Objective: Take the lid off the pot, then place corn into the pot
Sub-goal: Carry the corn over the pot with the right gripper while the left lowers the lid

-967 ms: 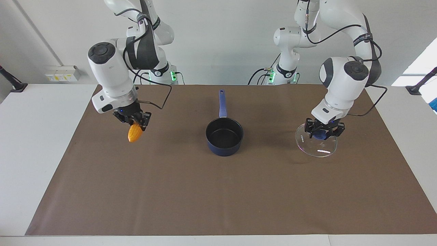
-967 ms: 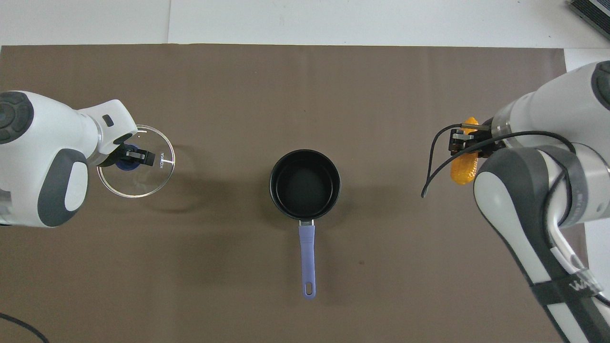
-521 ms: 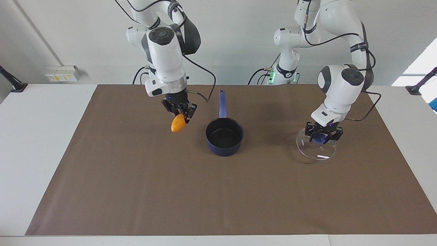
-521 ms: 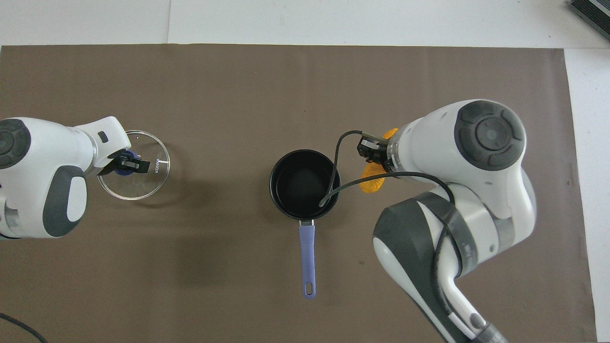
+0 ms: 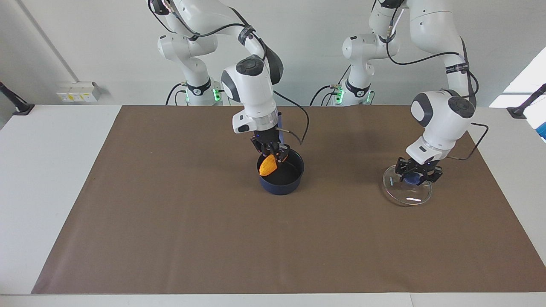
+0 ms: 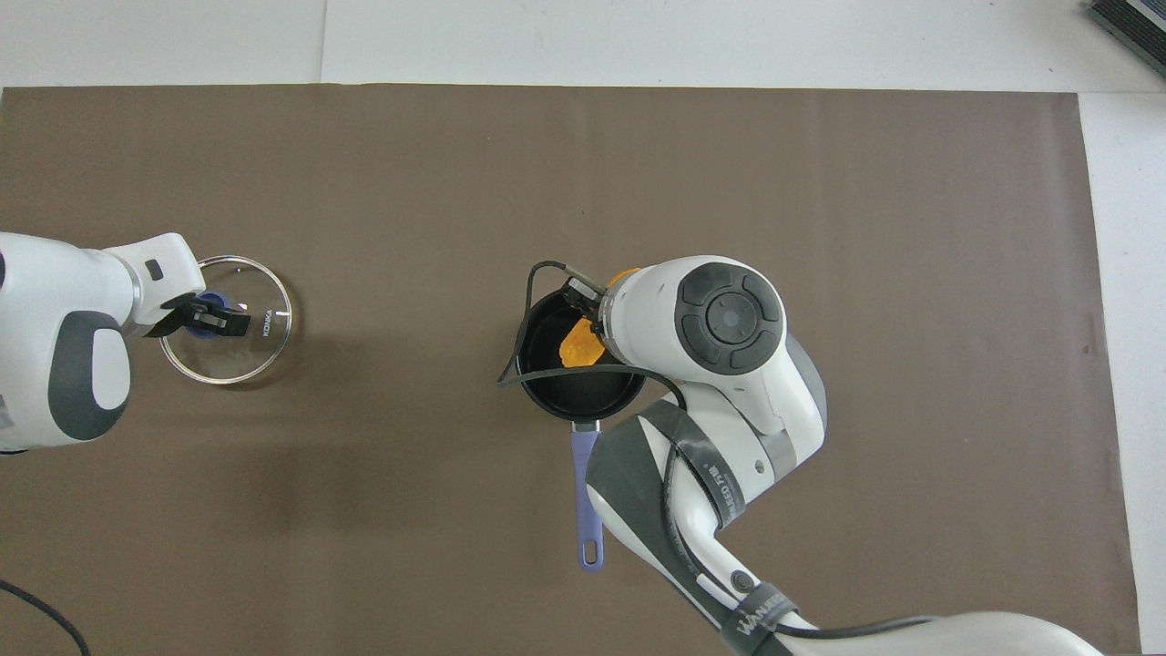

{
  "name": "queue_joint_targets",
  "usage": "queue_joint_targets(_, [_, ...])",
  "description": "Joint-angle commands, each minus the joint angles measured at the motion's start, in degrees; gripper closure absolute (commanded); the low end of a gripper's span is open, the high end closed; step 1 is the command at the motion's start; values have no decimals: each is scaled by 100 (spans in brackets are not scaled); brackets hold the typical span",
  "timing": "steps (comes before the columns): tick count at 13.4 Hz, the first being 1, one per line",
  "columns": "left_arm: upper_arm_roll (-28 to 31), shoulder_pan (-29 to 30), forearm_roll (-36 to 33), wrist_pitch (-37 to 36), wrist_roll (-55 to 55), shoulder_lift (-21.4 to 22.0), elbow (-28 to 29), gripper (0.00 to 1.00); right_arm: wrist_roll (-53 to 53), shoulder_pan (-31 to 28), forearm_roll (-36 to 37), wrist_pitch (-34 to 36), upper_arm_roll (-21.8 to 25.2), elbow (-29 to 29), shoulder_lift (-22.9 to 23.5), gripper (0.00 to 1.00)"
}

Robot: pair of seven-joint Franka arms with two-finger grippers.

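Lid (image 5: pixel 407 192) already off, low over tabletop (image 5: pixel 170 234) toward left arm's end from pot (image 5: pixel 281 177), knob clamped in left gripper (image 5: pixel 414 177). Right gripper (image 5: pixel 273 155) holds corn (image 5: pixel 268 166) over pot mouth; release left.

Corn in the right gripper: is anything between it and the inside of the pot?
Nothing visible. The lid is off, at the left arm's end of the table with the left gripper at its knob. The pot is open, and the corn hangs in the right gripper over its mouth.
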State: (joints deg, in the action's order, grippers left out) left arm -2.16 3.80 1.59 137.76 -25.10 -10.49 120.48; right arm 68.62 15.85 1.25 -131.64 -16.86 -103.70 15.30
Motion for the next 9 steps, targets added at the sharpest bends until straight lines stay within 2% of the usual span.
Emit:
queue_joint_targets(1, [-57,94,105,304,-223,-119,54,85,-485,67,156,-20,-11,-361,-27,100])
queue_joint_targets(4, [-57,95,105,313,-241,-164,81,75,-2147,137,174,-11,-11,-405,60,100])
queue_joint_targets(5, [-57,94,105,295,-232,-173,63,60,-2464,155,174,-46,-19,-388,157,100])
queue_joint_targets(6, [-57,94,105,243,-232,-199,11,33,-2720,233,174,-72,-11,-388,175,100])
queue_joint_targets(7, [-57,60,105,216,-206,-216,-68,0,-2966,252,174,-55,-11,-396,184,100])
queue_joint_targets(9, [-57,16,105,85,-136,-190,-322,0,-3302,225,174,-72,-11,-405,228,100])
